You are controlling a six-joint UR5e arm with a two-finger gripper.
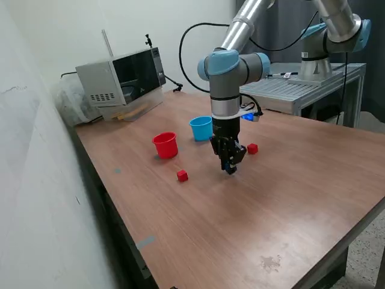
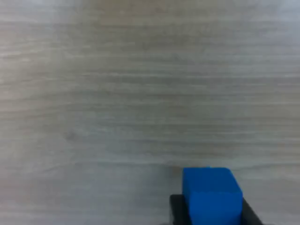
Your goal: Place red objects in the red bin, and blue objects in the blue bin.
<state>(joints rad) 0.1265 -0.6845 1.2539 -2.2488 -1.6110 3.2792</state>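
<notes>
In the wrist view, the blue cube [image 2: 211,197] and the tool [image 2: 211,213] clamped on it are cut off by the picture's edge, and the worktop [image 2: 140,93] is blurred. In the exterior view, the cube is mostly hidden within the tool [image 1: 230,167], and the worktop [image 1: 240,229] is cropped by the frame.

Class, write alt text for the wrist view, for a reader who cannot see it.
A blue cube sits clamped between the dark fingers of the gripper, at the frame's edge. Bare, slightly blurred wood-grain table fills the rest.
</notes>
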